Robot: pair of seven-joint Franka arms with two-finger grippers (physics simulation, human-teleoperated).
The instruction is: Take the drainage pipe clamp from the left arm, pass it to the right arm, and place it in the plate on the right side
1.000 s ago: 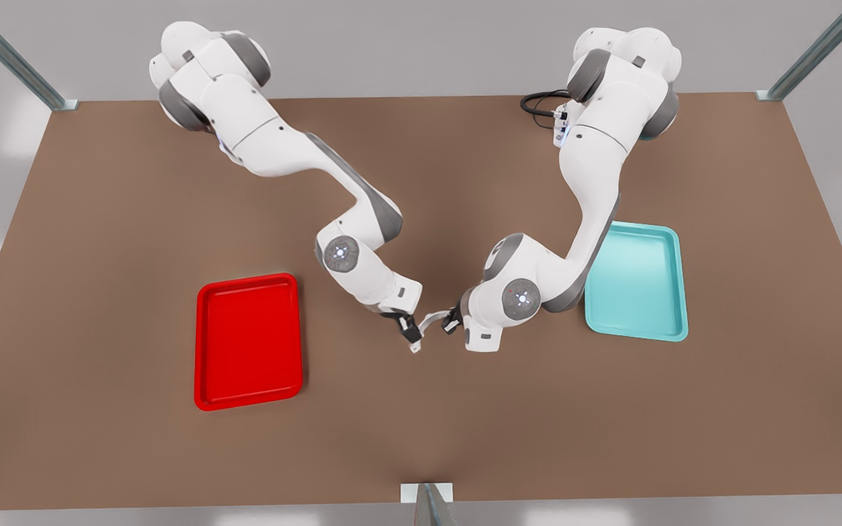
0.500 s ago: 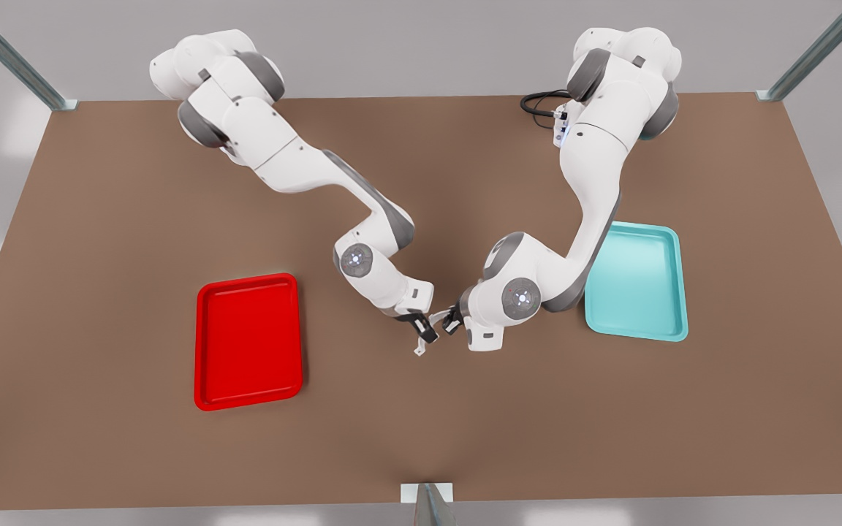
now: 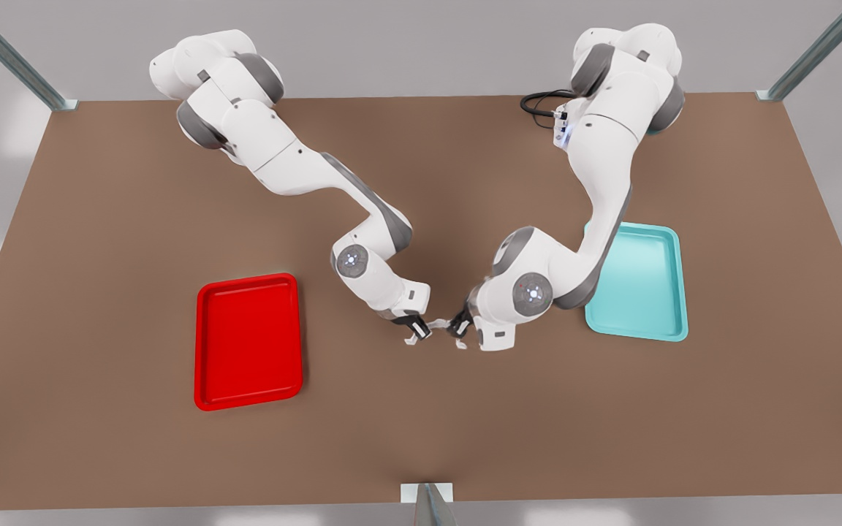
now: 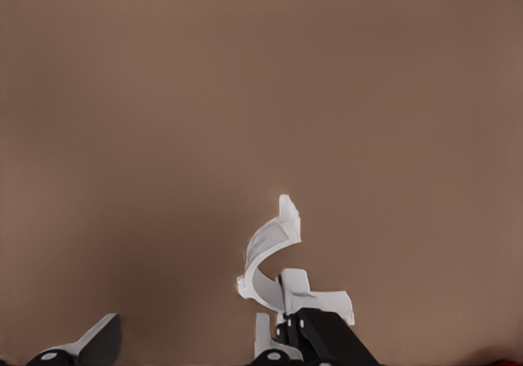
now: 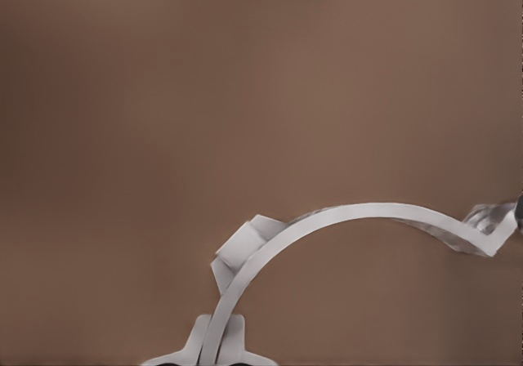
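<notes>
Two grippers flank the drainage pipe clamp, its arc running from the right gripper, pinched on the near end, to the left gripper, fingers spread beside the far tab.

Big brown tabletop, flat and plain. Blue-green tray lying flat at about 3 o'clock. Black cable looped near 1 o'clock on the far edge. Grey metal posts slanting up at 10 and 2 o'clock. Small grey bracket at 6 o'clock.
</notes>
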